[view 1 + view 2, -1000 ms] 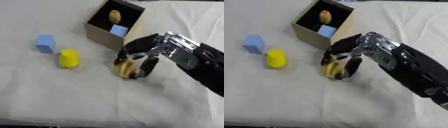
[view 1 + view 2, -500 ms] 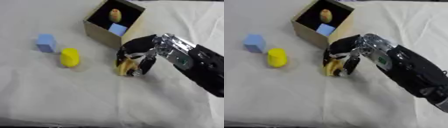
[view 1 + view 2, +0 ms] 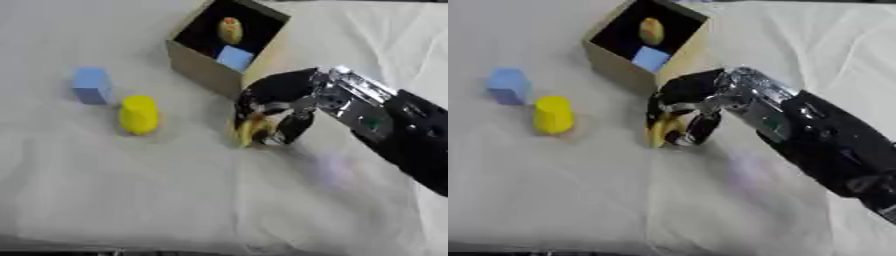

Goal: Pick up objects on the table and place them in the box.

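Note:
My right hand (image 3: 278, 102) comes in from the right and its fingers curl down round a small yellow object (image 3: 254, 131) lying on the white cloth just in front of the box. The open cardboard box (image 3: 197, 60) stands at the back, holding a yellowish oval thing (image 3: 230, 30) and a light blue cube (image 3: 234, 57). On the left of the cloth lie a blue cube (image 3: 92, 85) and a yellow cylinder (image 3: 138, 114). My left hand shows in no view.
The white cloth (image 3: 131, 190) covers the whole table, with wrinkles near the front. My right forearm (image 3: 394, 135) crosses the right side of the table.
The right hand has hardly moved and closed in over the yellow object, which has stayed on the cloth. The box, cube and cylinder have not moved.

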{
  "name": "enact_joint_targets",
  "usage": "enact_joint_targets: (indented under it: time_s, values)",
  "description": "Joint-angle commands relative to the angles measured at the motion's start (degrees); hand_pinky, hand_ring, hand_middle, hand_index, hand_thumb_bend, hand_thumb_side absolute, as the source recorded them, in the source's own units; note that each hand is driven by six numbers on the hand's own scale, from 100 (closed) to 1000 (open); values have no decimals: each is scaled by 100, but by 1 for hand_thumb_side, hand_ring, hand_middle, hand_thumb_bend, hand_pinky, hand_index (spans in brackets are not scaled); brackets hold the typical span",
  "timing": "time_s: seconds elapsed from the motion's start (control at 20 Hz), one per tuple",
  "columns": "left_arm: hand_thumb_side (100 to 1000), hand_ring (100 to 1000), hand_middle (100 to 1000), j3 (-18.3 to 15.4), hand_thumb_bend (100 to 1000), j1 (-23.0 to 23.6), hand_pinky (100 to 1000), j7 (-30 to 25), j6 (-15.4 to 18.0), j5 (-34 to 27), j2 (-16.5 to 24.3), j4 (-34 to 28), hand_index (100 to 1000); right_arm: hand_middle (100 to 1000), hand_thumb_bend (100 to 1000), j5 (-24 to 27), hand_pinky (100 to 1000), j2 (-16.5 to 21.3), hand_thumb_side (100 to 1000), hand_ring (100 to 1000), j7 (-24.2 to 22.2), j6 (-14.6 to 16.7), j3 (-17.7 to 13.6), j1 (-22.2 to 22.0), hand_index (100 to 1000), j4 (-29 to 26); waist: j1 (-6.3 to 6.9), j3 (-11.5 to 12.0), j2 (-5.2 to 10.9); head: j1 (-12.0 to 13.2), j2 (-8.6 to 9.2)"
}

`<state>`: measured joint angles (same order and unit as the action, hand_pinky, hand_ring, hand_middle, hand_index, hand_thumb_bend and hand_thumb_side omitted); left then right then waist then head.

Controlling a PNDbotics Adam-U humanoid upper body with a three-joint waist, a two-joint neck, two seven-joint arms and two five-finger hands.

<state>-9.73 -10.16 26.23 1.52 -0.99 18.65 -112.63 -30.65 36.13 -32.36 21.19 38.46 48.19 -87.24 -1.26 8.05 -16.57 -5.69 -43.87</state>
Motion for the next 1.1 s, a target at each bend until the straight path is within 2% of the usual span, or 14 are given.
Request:
enact_joint_targets:
  time_s: [0.05,0.3,0.4,0.5,0.65,0.75,1.1]
  values:
    - [612,632,592,-18,357,-25,697,-1,20,1,107,-85,743,456,100,368,849,432,100,701,-55,-258,-253,127,628,-671,3,-26,146,15,-24]
    - [611,633,593,-21,357,-6,697,-7,17,27,118,-91,744,454,161,968,847,774,100,698,-168,-800,-677,424,631,-1604,-10,-82,195,33,-24]
    - [611,633,593,-18,356,0,697,-11,17,34,118,-94,744,451,196,1084,847,749,100,698,-146,-1016,-857,610,632,-1761,-16,-94,214,35,-24]
    - [610,634,594,-16,357,4,697,-19,17,42,118,-97,744,450,207,1103,847,612,100,698,-128,-1204,-990,825,632,-1673,-21,-91,230,32,-24]
    - [610,634,594,-15,357,12,697,-20,15,44,120,-96,744,455,246,929,846,320,100,703,-111,-1325,-1070,1179,639,-1223,-29,-65,240,27,-24]
    - [611,634,594,-7,356,8,697,-25,14,38,123,-93,744,460,246,701,847,37,100,706,-102,-1307,-1059,1441,645,-730,-34,-44,240,17,-17]
    - [613,635,594,12,354,-22,697,-47,12,10,130,-79,743,471,254,-329,846,-929,100,716,219,-762,-1135,2023,658,1265,-30,41,192,-50,44]
